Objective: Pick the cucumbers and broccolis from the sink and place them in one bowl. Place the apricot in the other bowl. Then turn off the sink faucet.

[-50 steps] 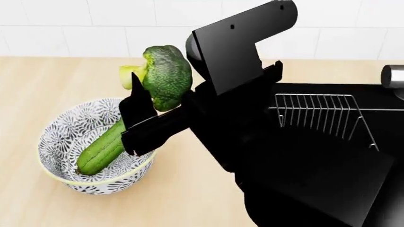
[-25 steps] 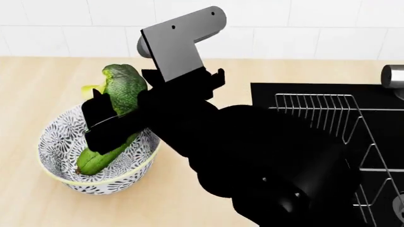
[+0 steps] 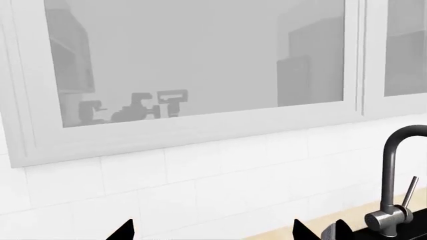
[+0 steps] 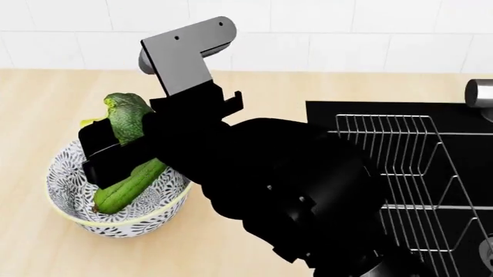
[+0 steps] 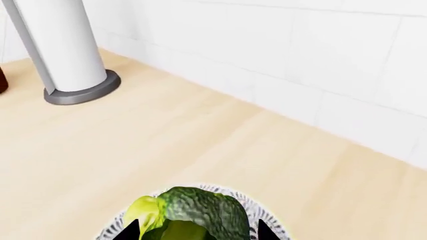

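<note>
Wooden counter, bumpy dark-green broccoli

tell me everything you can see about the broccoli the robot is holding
The broccoli is a floret with a dark green bumpy head and a pale yellow-green stalk. It is clamped in the right end effector, held in the air just above the patterned bowl, over the cucumber lying inside. Whether it touches the cucumber cannot be told.
</note>
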Tool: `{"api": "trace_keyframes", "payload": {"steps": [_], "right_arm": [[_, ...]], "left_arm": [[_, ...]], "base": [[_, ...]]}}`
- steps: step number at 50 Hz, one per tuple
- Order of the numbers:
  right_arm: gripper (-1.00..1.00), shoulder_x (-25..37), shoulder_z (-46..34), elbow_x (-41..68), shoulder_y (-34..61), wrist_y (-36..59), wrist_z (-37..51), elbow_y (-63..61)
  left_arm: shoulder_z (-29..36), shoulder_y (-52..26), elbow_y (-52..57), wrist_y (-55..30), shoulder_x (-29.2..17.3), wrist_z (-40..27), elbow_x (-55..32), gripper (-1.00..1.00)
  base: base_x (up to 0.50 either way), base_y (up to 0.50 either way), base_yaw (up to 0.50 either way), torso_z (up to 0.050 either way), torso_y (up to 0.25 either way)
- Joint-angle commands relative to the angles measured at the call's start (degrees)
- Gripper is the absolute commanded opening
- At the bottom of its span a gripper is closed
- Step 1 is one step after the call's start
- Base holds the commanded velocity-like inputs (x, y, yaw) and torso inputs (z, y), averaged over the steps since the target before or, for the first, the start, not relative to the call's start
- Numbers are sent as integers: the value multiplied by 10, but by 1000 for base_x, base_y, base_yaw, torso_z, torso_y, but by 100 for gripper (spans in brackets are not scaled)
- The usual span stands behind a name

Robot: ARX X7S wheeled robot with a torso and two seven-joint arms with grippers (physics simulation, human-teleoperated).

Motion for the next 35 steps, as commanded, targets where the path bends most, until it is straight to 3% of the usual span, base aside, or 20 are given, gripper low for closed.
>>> {"api": "trace_keyframes", "payload": {"steps": [1, 7, 8, 19, 24, 35], "right_arm": [[-100, -24, 2, -12, 0, -10, -28, 27], [-100, -23, 1, -8, 0, -10, -26, 36], [100, -23, 0, -10, 3, -11, -27, 41], [100, 13, 61, 1, 39, -39, 18, -23], [100, 44, 156, 79, 87, -10, 93, -124], [100, 102, 250, 227, 87, 62, 245, -283]], "left_arm": [[-13, 8, -4, 8, 7, 25, 11, 100], [-13, 9, -6, 10, 7, 28, 14, 100], [-14, 7, -6, 9, 5, 27, 12, 100], [-15, 12, -2, 11, 1, 31, 8, 100], [-15, 16, -2, 12, 0, 32, 10, 100], [-21, 37, 12, 25, 3, 32, 16, 100]], "base": [[0, 0, 0, 0, 0], [0, 0, 0, 0, 0], [0, 0, 0, 0, 0], [0, 0, 0, 0, 0], [0, 0, 0, 0, 2], [0, 0, 0, 0, 0]]}}
